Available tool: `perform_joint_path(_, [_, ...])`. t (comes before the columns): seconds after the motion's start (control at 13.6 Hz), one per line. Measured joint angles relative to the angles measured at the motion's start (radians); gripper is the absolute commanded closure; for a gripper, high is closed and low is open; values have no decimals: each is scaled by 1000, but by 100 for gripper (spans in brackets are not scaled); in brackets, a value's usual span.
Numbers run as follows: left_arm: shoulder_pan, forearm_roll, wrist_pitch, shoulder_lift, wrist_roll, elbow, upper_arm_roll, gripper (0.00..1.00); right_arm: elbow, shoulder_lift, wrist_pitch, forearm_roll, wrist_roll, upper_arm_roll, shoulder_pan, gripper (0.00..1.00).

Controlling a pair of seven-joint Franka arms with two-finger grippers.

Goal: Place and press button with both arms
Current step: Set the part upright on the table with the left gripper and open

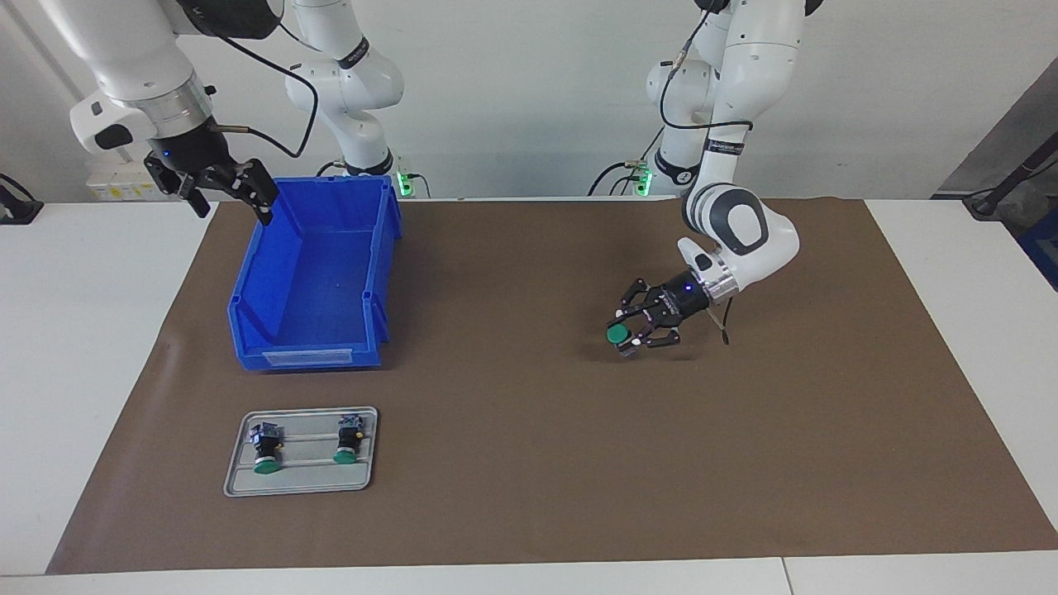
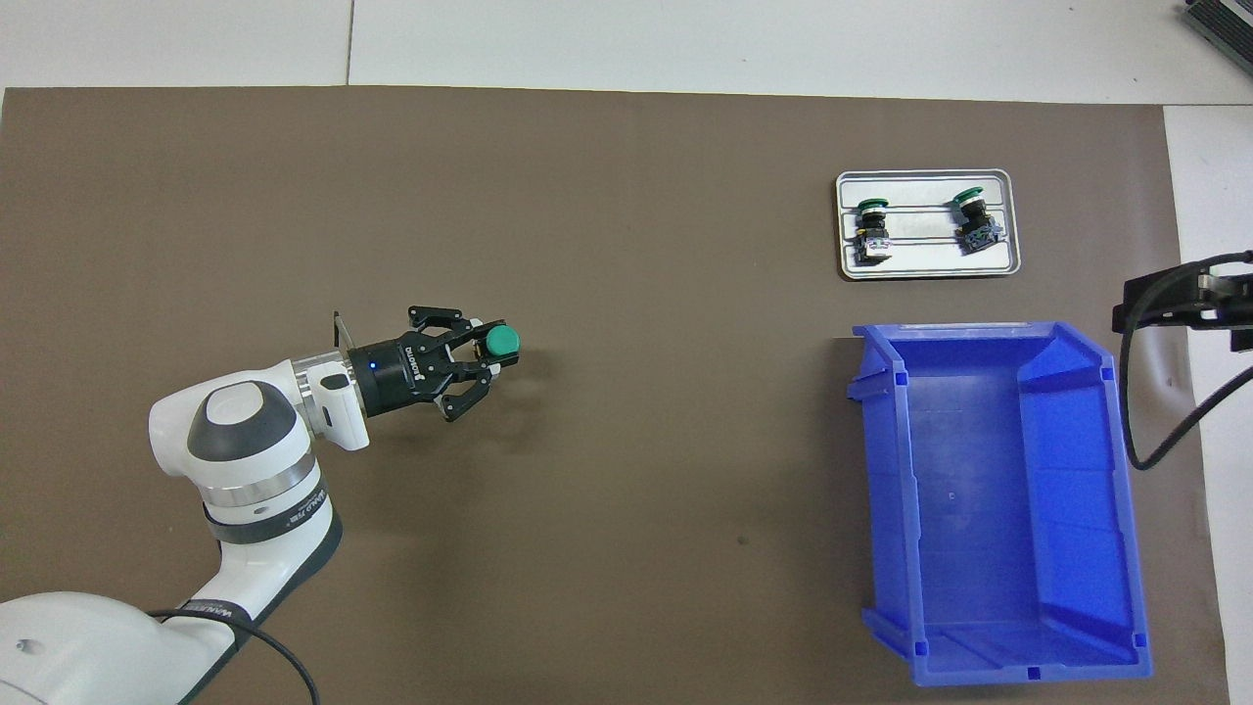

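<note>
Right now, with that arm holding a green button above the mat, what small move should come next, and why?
Probably lower it: the left gripper grips the button low over bare mat. Two more buttons lie on the tray, and the right gripper waits by the bin.

Glossy plastic bin (image 1: 314, 281); metal tray (image 1: 302, 487); matt mat (image 1: 537, 463).

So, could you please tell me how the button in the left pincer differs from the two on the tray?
The held button is gripped by the left pincer above the brown mat; the two tray buttons lie on the grey tray, ungripped and side by side. All three have green caps.
</note>
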Motion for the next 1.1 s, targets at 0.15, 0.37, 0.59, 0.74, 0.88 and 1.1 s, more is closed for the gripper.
perform_joint_path(0.15, [2, -21, -51, 3, 32, -20, 4, 100, 0, 0, 0, 0, 0, -1, -2, 0])
perform_joint_path(0.37, [26, -27, -109, 3, 72, -52, 7, 100, 0, 0, 0, 0, 0, -2, -2, 0])
perform_joint_path(0.59, [37, -25, -48, 1, 101, -78, 12, 100, -2, 0, 0, 0, 0, -2, -2, 0])
perform_joint_path(0.74, [37, -6, 11, -24, 85, -81, -4, 99, -2, 0, 0, 0, 0, -2, -2, 0])
perform_joint_path(0.88, [45, -6, 14, -26, 69, -80, 1, 73, -3, 0, 0, 0, 0, -2, -2, 0])
perform_joint_path(1.1, [67, -6, 11, -26, 68, -80, 5, 55, -4, -1, 0, 0, 0, -2, -2, 0])
